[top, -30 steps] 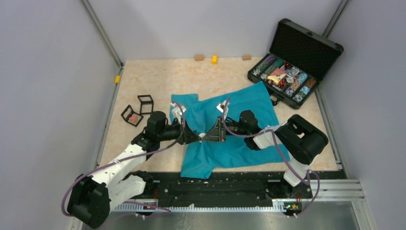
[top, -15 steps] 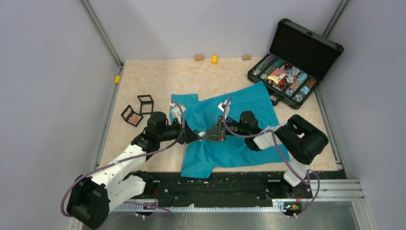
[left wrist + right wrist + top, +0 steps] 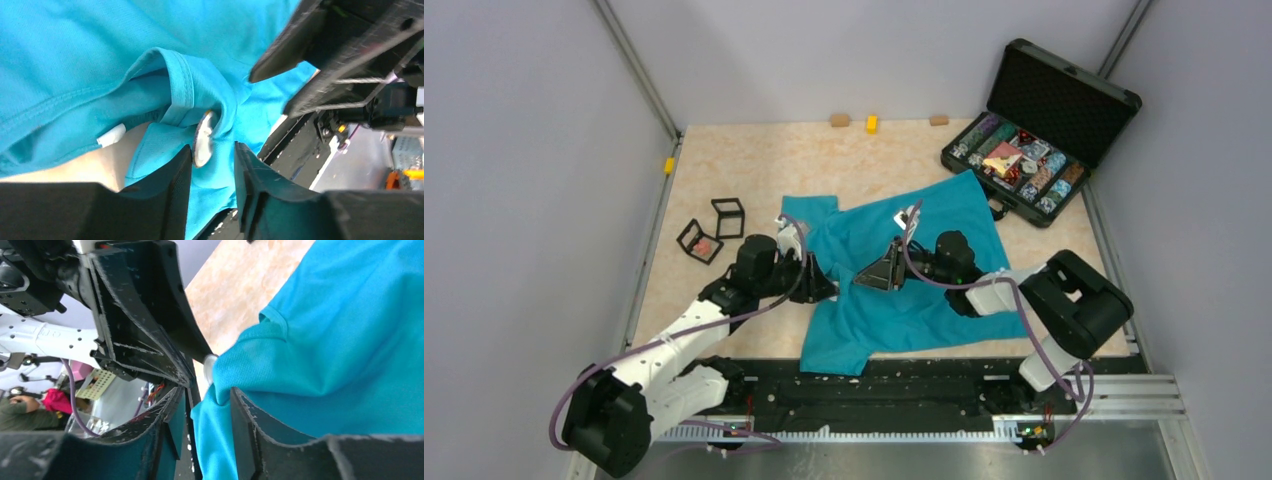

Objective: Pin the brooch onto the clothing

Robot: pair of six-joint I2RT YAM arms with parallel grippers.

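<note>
Your left gripper (image 3: 213, 150) stands parted, the brooch (image 3: 203, 145) between its fingers: a pale disc seen edge-on at the collar of the teal T-shirt (image 3: 75, 60), centre frame. Your right gripper (image 3: 207, 392), jaws also apart, has drawn back from a shirt fold.

Bright, even light; blurred wrist foregrounds

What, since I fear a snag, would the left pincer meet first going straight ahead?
Probably the small whitish disc right at the left pincer's fingertips, on the teal T-shirt's folded collar; depth is unclear.
</note>
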